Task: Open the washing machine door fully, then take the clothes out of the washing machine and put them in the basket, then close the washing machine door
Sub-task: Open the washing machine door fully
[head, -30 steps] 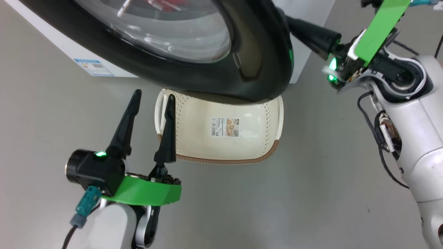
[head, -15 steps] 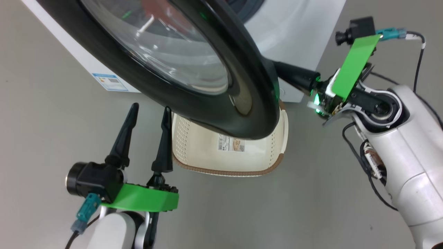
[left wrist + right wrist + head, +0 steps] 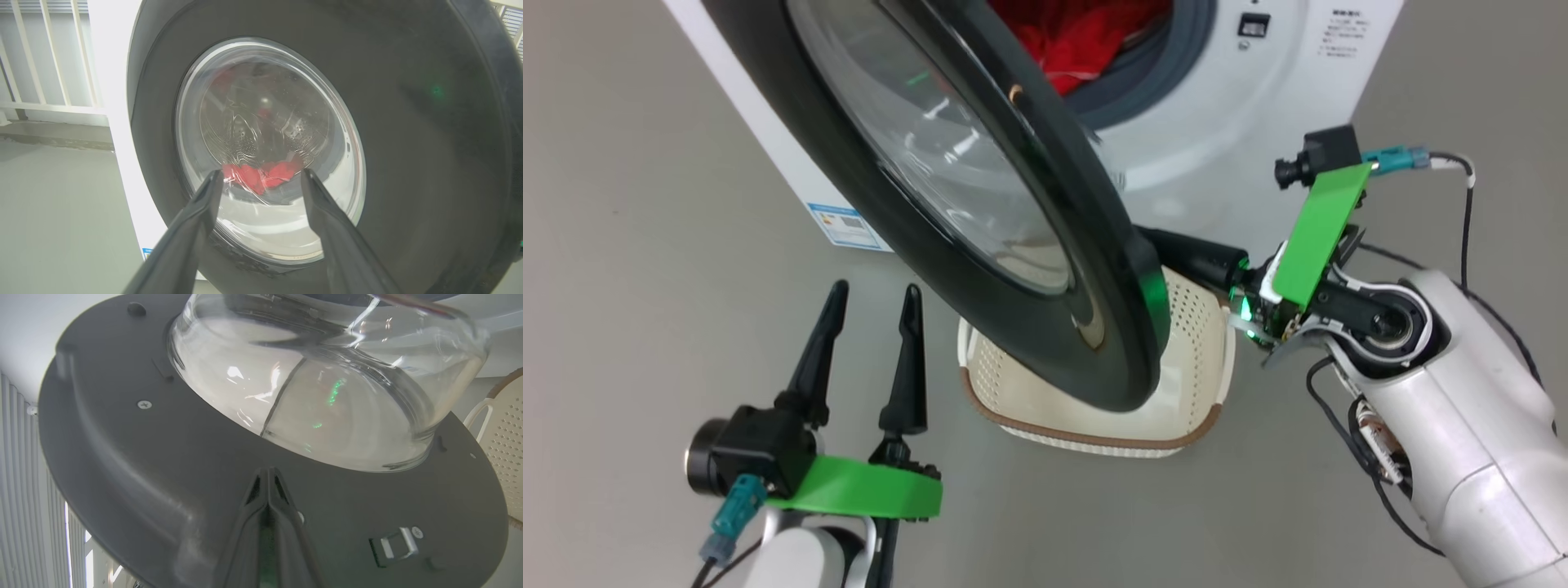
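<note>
My right pincer, clenched empty, touches the door on its inner side; my left pincer hangs spread wide.

The left gripper hung before the washing machine door, apart from it, fingers spread wide toward its glass. The right gripper reached behind that door, fingers pressed together, tips at its inner face, with the pale forearm out to the door's right.
</note>
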You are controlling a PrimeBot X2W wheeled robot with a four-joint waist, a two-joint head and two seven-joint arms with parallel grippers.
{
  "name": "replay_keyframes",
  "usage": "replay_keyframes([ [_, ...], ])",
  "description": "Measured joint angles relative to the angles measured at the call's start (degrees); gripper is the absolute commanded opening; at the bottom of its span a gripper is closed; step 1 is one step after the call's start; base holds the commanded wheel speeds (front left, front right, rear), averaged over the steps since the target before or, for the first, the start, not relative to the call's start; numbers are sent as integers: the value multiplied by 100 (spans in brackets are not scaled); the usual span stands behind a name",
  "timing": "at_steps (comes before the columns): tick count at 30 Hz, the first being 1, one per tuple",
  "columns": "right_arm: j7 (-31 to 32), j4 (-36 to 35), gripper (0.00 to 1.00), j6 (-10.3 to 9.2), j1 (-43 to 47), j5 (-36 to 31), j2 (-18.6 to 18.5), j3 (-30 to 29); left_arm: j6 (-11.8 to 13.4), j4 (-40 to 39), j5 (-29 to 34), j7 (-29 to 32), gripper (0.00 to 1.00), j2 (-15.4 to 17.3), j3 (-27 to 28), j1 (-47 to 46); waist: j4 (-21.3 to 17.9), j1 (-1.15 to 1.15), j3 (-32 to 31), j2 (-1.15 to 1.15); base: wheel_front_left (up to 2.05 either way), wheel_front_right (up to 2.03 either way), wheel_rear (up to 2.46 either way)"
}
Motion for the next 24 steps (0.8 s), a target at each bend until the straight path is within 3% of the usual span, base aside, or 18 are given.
replay_keyframes([
  [24,196,-140,0,0,595,174,233,421,34,315,-135,1,100,14,-7,446,899,0,-696,0,0,0,0],
])
